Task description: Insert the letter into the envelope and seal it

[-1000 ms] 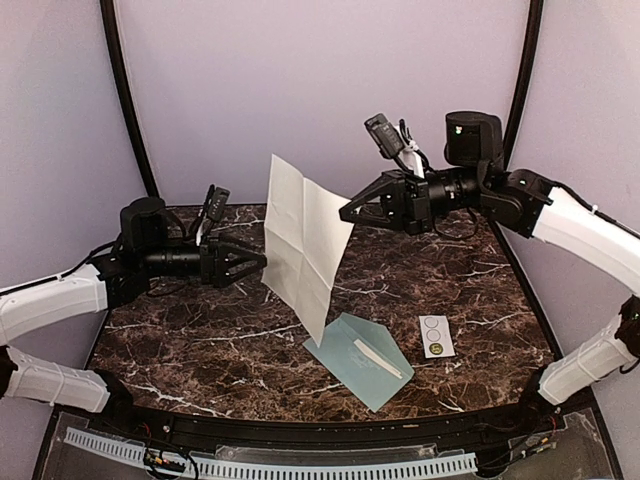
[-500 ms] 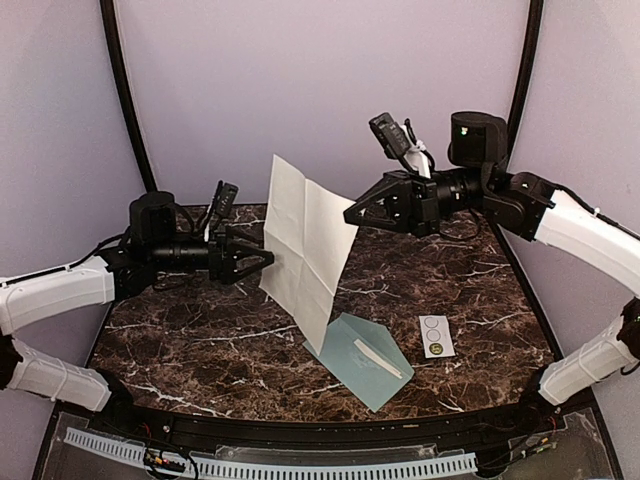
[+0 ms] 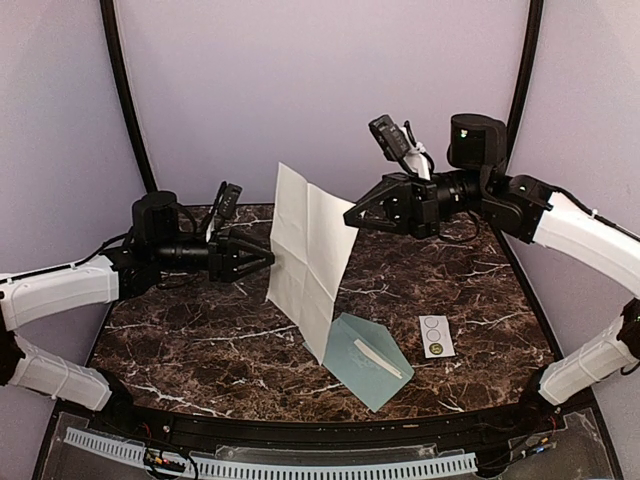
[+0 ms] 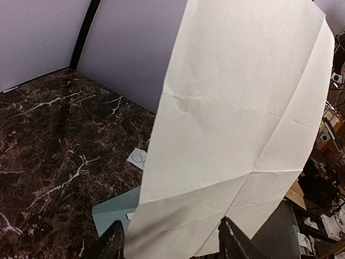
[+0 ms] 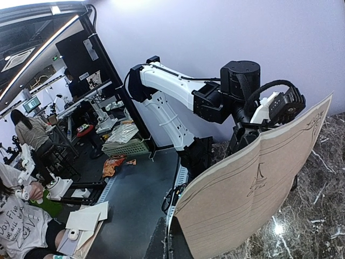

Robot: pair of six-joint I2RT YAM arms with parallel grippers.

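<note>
At the left of the top view my left hand (image 3: 264, 262) reaches in level toward the middle of the frame. Its fingers stand partly apart, clasping nothing. In the left wrist view they sit either side of the letter's lower edge, but I cannot tell whether either pad touches the paper.

The letter (image 3: 308, 250) hangs in the air at centre frame, nearly upright and well above the bench (image 3: 180, 340), with its lowest corner dangling just over the envelope. It is a single creased sheet, so I judge it very light, limp and quick to sway or buckle. It bends most easily along the old folds, and a pinch in the open middle would only crumple it. The best hold is right at an edge, close to a crease, with a shallow bite and a light squeeze. Paper this thin can slip from smooth pads or tear if my two hands pull against each other.

Right of centre, my right hand (image 3: 350, 216) is clenched on the sheet's upper right edge and carries its whole weight.

Below it, at lower centre-right, the envelope (image 3: 345, 355) lies flat on the bench, untouched. A small white strip with circles (image 3: 436, 336) lies just to its right.
</note>
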